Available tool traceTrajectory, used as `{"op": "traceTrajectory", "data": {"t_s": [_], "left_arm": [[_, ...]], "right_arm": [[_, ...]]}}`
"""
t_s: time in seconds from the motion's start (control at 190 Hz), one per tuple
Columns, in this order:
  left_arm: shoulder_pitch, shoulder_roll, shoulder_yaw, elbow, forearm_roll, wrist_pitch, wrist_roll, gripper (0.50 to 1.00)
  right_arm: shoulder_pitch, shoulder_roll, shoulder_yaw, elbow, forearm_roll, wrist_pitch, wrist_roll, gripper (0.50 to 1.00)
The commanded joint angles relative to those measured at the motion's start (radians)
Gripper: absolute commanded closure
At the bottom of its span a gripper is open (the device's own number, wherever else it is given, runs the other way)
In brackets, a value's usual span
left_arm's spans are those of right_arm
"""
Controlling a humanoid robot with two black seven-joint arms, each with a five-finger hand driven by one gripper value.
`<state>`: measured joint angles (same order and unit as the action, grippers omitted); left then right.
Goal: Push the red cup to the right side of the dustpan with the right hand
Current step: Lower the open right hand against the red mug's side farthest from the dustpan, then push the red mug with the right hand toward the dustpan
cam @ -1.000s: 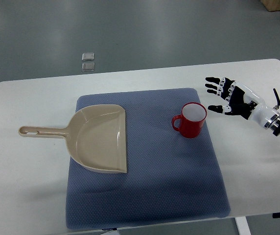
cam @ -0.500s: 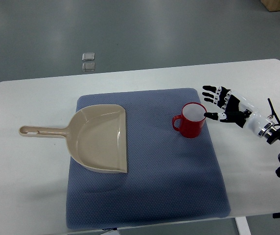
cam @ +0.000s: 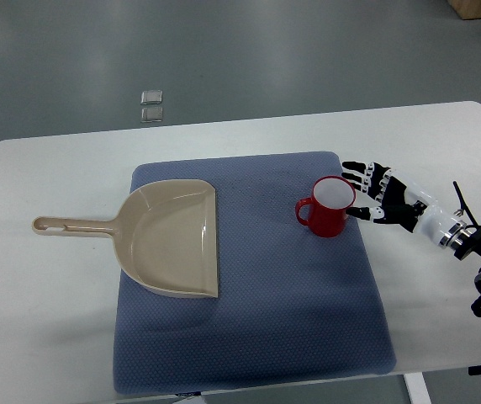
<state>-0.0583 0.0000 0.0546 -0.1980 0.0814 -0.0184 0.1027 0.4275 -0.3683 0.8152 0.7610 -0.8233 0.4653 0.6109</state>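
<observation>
— Fingers (cam: pixel 360 167) spreading wide on the right hand (cam: pixel 385 200), gripping nothing?
— Yes, its thumb is touching the red cup (cam: pixel 328 207), which is sitting upright on the blue mat (cam: pixel 257 328), well right of the beige dustpan (cam: pixel 171 238).

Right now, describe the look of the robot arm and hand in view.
The right hand has black fingers with white segments and a black palm. Behind it come a white forearm cuff, a silver wrist ring, then black joints with thin dark cables. No left arm shows.

a lab-like room: plain white table (cam: pixel 47 337) on a bare grey floor (cam: pixel 224 50).
</observation>
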Motion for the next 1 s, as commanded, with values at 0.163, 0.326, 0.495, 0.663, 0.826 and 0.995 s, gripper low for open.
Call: {"op": "traceTrajectory", "data": {"t_s": [0.163,0.326,0.495,0.663,0.826,0.995], "left_arm": [[0.000,0.000,-0.001,0.002,0.000,0.000,0.000,0.500],[0.000,0.000,0.001,0.000,0.000,0.000,0.000,0.500],[0.000,0.000,0.002,0.000,0.000,-0.001,0.000,0.500],[0.000,0.000,0.002,0.000,0.000,0.000,0.000,0.500],[0.000,0.000,0.002,0.000,0.000,-0.001,0.000,0.500],[0.000,0.000,0.002,0.000,0.000,-0.001,0.000,0.500]], "right_arm": [[-0.009,0.022,-0.001,0.000,-0.003,-0.013,0.000,0.564],[-0.007,0.040,-0.013,-0.002,-0.003,-0.047,0.000,0.564],[-0.007,0.063,-0.022,-0.002,-0.007,-0.060,0.000,0.564],[-0.003,0.085,-0.036,-0.006,-0.007,-0.083,0.000,0.564],[0.004,0.106,-0.045,-0.009,-0.007,-0.094,0.000,0.564],[0.008,0.137,-0.051,-0.014,-0.008,-0.117,0.000,0.564]]}}
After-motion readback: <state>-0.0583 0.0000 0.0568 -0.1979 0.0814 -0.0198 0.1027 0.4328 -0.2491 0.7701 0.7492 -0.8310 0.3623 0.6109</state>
